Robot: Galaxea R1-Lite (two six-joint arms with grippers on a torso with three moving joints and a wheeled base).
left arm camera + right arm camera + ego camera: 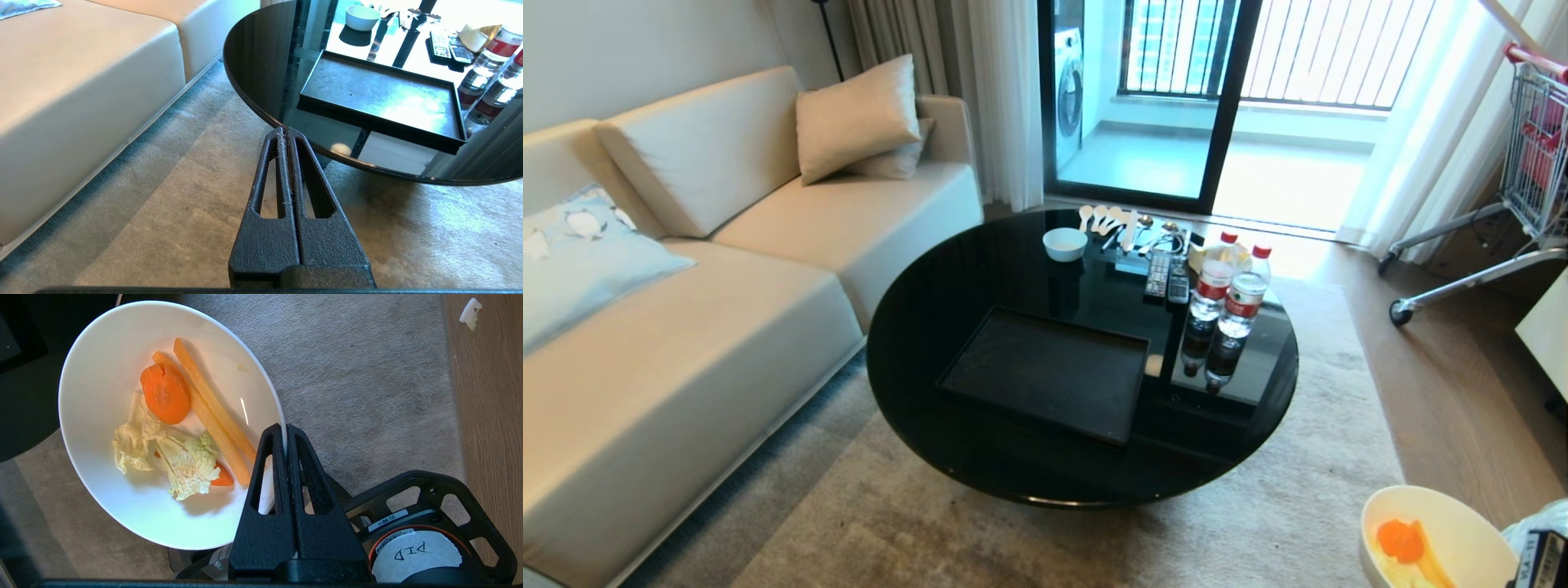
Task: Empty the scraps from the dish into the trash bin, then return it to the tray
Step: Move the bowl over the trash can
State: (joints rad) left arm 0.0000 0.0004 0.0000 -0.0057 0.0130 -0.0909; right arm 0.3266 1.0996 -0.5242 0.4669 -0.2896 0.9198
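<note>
1. The right gripper (286, 435) has its jaws clamped on the thin rim of the dish (122, 490), held off the bench over the carpet (367, 375). An edge pinch this slight could let the dish swing or slip.
2. The scraps (184, 428) lie loose inside; any tilt before the trash bin, not clearly in view, would spill them onto the carpet.
3. The tray (1045, 371) sits bare on the bench (931, 327).
4. The left gripper (286, 132), jaws closed on nothing, hangs parked beside the bench.
</note>
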